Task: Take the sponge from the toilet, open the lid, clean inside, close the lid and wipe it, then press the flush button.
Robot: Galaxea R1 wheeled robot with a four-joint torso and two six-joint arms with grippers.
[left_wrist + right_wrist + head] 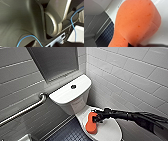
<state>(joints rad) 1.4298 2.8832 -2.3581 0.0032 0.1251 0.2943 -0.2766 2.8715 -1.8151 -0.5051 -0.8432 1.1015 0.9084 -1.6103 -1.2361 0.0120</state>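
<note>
Reaching in from the near right, the robot's black right arm (140, 118) stretches across a white-tiled wall (130, 69) toward the toilet (75, 103), which stands in the corner of a washroom with its lid (110, 129) down over the bowl. A dark tiled floor (72, 133) runs along the toilet's left side, and a steel grab bar (25, 110) slants across the left wall. The right gripper (95, 119) is clenched on the sponge (91, 123), holding the orange-red pad on end at the lid's left edge, just near of the tank. In the right wrist view the sponge (136, 21) looms large against the white lid (161, 31). On the far tank top, the small dark flush button (73, 86) sits in the middle, well apart from the gripper.
</note>
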